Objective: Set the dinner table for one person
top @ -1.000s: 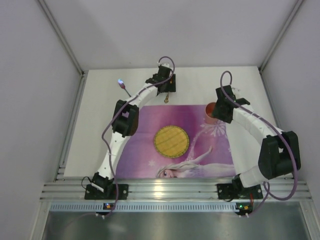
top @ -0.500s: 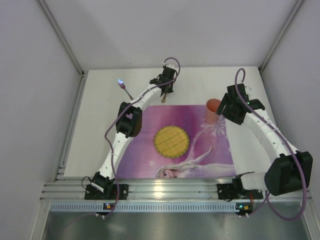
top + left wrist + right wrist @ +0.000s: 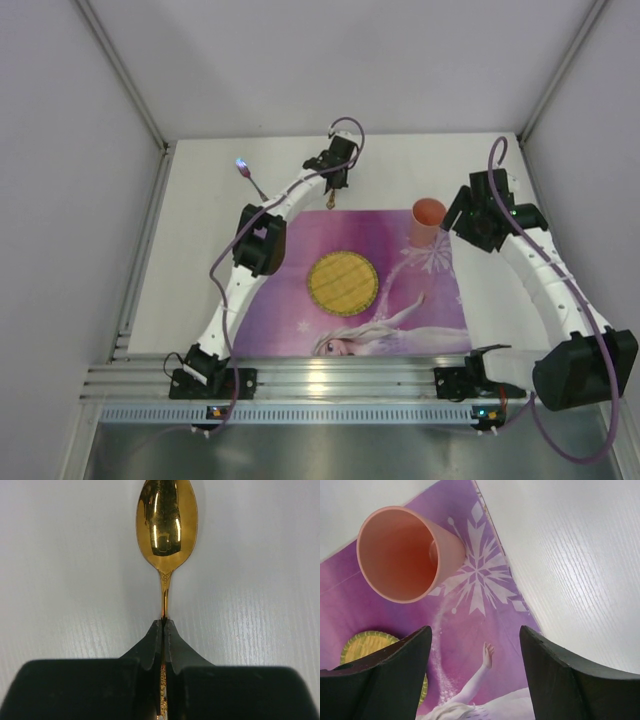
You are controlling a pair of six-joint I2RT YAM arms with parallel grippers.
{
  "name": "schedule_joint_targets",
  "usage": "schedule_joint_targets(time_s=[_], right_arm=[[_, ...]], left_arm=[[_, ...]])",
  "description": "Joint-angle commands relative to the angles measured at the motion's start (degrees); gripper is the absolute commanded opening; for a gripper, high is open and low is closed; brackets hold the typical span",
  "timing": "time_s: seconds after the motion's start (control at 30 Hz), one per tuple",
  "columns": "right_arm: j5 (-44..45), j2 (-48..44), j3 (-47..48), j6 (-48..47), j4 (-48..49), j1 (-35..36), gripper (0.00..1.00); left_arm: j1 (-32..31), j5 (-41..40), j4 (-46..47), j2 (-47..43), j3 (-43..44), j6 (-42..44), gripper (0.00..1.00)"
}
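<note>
Left wrist view tells us our left gripper (image 3: 164,626) is clamped on the handle of the gold spoon (image 3: 166,520), whose long axis runs straight ahead, bowl outermost, at the dinner table (image 3: 60,555) just beyond the placemat (image 3: 380,235), while our right gripper (image 3: 475,645) gapes empty beside the cup (image 3: 405,555).

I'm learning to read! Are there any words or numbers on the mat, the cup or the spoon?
There are none to read.
The mat shows only a princess and snowflakes, no letters.
The cup is plain.
The spoon has a small pattern at its neck, but no writing.
</note>
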Motion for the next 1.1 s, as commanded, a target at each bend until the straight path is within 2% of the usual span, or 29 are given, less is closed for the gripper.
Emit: schedule_joint_targets(time_s=[0.0, 0.07, 0.1, 0.2, 0.23, 0.27, 0.37, 0.53, 0.63, 0.67, 0.77, 0.9, 1.07], right_arm=[[-1.4, -1.9, 2.2, -1.7, -1.5, -0.8, 0.72], [-1.9, -2.8, 3.8, -2.6, -1.2, -0.8, 0.77], [-2.2, -3.2, 4.5, -3.0, -1.1, -0.8, 0.80], [-2.0, -5.5, 6.0, -3.6, -0.3, -0.8, 0.91], [-2.0, -6.4, 6.4, -3.9, 0.2, -0.7, 0.97], [-2.3, -6.9, 7.3, -4.4, 0.4, -0.7, 0.99], [-4.2, -7.5, 9.5, -5.3, 1.1, -0.5, 1.00], [-9.7, -6.9, 12.2, -5.6, 4.9, 1.6, 1.00], [-10.6, -5.8, 12.5, -5.4, 8.7, 6.5, 1.00], [-10.4, -5.3, 12.3, -5.4, 9.7, 10.1, 1.00], [-8.9, -1.9, 12.5, -4.5, 12.1, 16.7, 1.00], [-9.1, 2.9, 12.8, -2.8, 16.5, 20.9, 1.00], [-10.8, 10.7, 15.9, -2.8, 19.6, 23.7, 1.00]], left_arm=[[2.3, 3.7, -12.8, 2.5, -1.7, -2.1, 0.00], [3.4, 7.4, -9.5, 0.5, -2.9, -4.3, 0.00], [3.9, 11.3, -7.2, -0.8, -6.2, -5.4, 0.00], [5.8, 16.3, 2.4, -8.3, -14.6, -9.6, 0.00], [6.4, 18.2, 3.5, -11.1, -15.2, -10.2, 0.00], [6.6, 18.3, 4.1, -12.3, -15.2, -11.2, 0.00], [7.0, 22.6, 5.0, -16.5, -14.9, -13.4, 0.00], [7.5, 28.9, 12.7, -27.6, -25.0, -21.2, 0.00], [7.5, 34.6, 14.7, -31.6, -29.6, -26.9, 0.00], [7.4, 36.8, 15.7, -32.6, -30.5, -28.7, 0.00], [7.2, 39.1, 18.4, -36.4, -34.6, -31.4, 0.00], [6.9, 42.2, 19.8, -40.9, -38.6, -33.8, 0.00], [6.3, 42.3, 21.3, -45.5, -43.8, -34.9, 0.00]])
